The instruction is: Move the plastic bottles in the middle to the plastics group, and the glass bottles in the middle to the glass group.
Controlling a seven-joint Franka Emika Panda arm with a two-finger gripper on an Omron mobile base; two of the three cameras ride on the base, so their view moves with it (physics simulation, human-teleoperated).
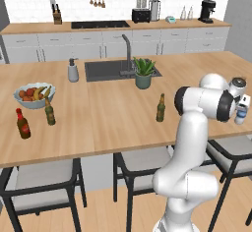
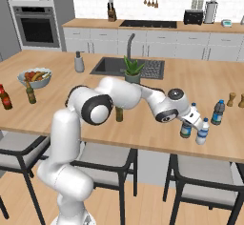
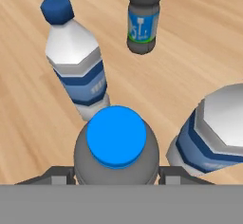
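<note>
- My gripper [image 3: 116,173] held the dark water bottle [image 3: 116,147] upright, jaws clamped round it, among the plastics group [image 2: 218,112] on the right.
- The brown bottle [image 1: 160,108] stood mid-counter, unmoved; glass group [image 1: 23,123] waited far left.

Water bottles [image 2: 202,132]: four. Olive-brown bottles [image 1: 161,107]: two (slim). Red bottle [image 1: 22,124]: one.
</note>
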